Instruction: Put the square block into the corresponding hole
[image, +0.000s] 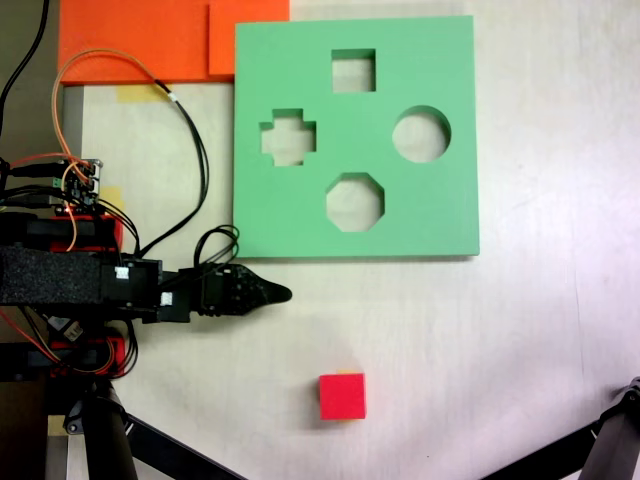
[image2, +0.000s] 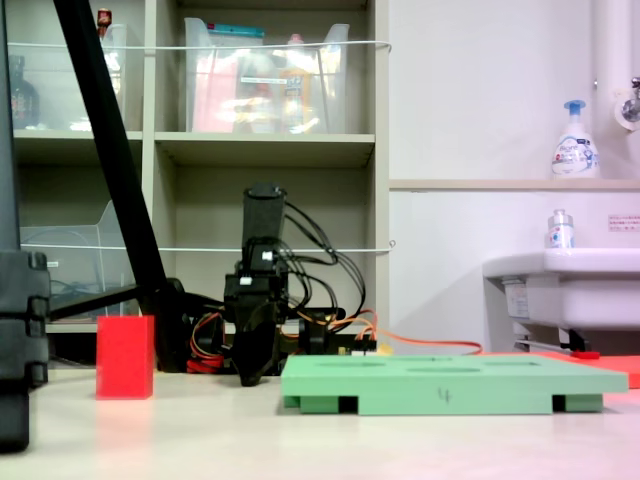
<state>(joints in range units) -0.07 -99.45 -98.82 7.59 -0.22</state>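
matt red foam on the square block (image: 342, 396), lower centre of the first exterior view; the green board (image: 440, 200) above it looks the same soft, dull foam. black plastic claw (image: 268, 293) with a slight sheen, tabletop (image: 520, 350) smooth and pale.

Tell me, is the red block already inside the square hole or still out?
Out. The red block rests on the table, apart from the green board; the square hole is empty.

Behind the pale off-white tabletop (image2: 400, 445) we see a beige open shelving unit (image2: 270, 150) holding clear plastic bins (image2: 265, 75), a plain white wall (image2: 480, 90), and a white basin (image2: 570, 285).
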